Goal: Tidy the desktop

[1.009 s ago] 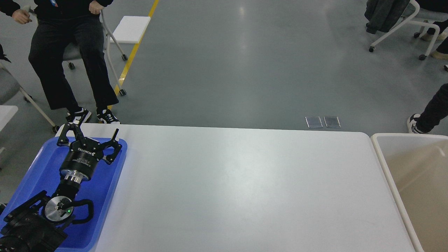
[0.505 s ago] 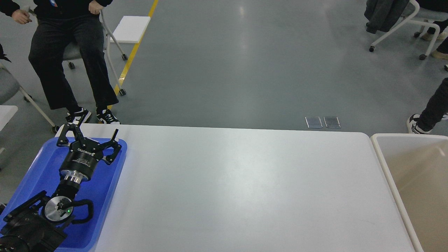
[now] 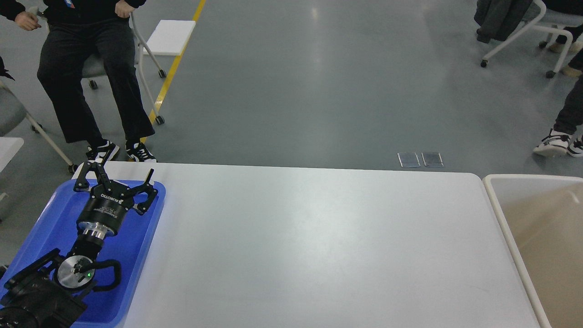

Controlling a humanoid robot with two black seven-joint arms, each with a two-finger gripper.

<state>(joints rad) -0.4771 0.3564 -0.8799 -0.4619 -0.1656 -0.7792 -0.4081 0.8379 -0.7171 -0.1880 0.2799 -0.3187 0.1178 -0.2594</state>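
Observation:
The desktop (image 3: 309,246) is a large plain white tabletop with rounded corners; I see no loose objects on it. My left gripper (image 3: 125,164) is open and empty, its two fingers spread wide, at the far end of the blue tray (image 3: 41,228) on the table's left side. My left arm reaches over that tray from the bottom left. My right arm and gripper are out of view.
A beige white-rimmed bin (image 3: 505,218) stands against the table's right edge. A seated person (image 3: 86,68) on a wheeled chair is just beyond the far left corner. More chairs and another person's feet (image 3: 558,146) are at the far right.
My left arm has barely moved. The feet of the person at the far right have shifted a little to the right and away from the table.

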